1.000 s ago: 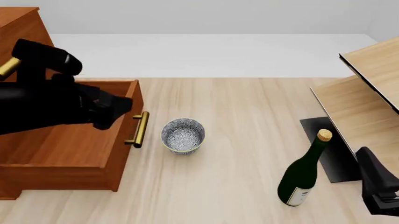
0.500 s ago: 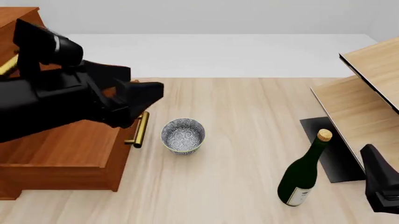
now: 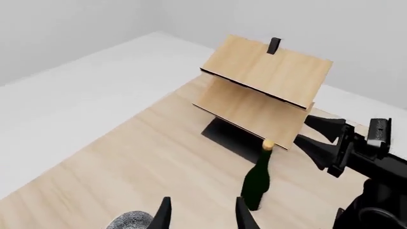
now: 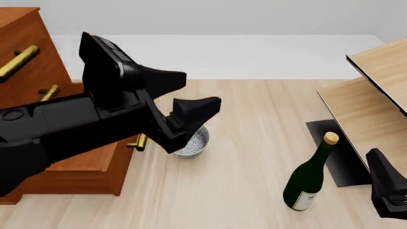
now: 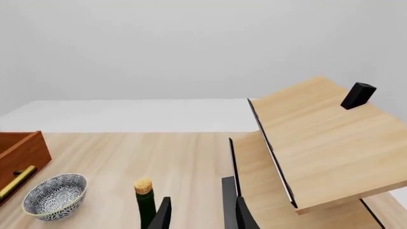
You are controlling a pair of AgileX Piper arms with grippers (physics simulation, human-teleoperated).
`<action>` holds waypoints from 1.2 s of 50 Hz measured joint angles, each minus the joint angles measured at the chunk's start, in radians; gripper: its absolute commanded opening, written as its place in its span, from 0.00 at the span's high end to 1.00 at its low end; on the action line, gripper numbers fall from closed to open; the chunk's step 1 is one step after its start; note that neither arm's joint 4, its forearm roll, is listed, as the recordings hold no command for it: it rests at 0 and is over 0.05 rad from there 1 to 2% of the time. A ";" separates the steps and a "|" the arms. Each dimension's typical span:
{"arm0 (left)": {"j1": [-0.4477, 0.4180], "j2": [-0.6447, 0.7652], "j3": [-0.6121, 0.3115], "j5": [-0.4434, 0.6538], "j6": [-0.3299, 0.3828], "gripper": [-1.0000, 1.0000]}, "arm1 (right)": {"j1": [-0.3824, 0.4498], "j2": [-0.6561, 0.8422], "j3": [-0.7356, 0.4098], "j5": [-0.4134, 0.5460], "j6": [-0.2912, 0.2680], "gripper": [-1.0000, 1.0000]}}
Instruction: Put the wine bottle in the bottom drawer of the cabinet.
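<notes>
Left gripper spread wide, empty, hanging over patterned bowl, pointing across table toward wine bottle. Arm stretches out from beside cabinet. Bottom drawer pulled out, so looks like opening step done and fetch step on.

Right gripper low at near right edge, just beside bottle, fingers parted, nothing in them.

Bottle upright on table in front of pale shelf unit, well apart from drawer.

Next move probably needs clean grip on bottle body without tipping it.

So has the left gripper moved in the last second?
Yes. The left gripper has swung right, off the drawer and over the bowl.
</notes>
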 measured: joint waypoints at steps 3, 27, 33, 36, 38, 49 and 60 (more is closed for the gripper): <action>-0.019 0.026 -0.005 -0.020 0.012 0.00 | 0.001 0.000 0.001 0.000 0.000 0.00; -0.141 0.250 -0.079 -0.113 0.101 0.00 | 0.002 0.000 0.005 0.001 0.002 0.00; -0.163 0.300 -0.107 -0.124 0.114 0.00 | 0.004 0.000 0.007 0.003 0.004 0.00; -0.173 0.324 -0.121 -0.128 0.119 0.00 | 0.005 0.000 0.008 0.003 0.006 0.00; -0.178 0.339 -0.130 -0.131 0.122 0.00 | 0.005 0.000 0.009 0.004 0.007 0.00; -0.202 0.415 -0.170 -0.147 0.132 0.00 | 0.008 0.000 0.011 0.005 0.011 0.00; -0.215 0.480 -0.212 -0.153 0.139 0.00 | 0.008 0.000 0.011 0.007 0.014 0.00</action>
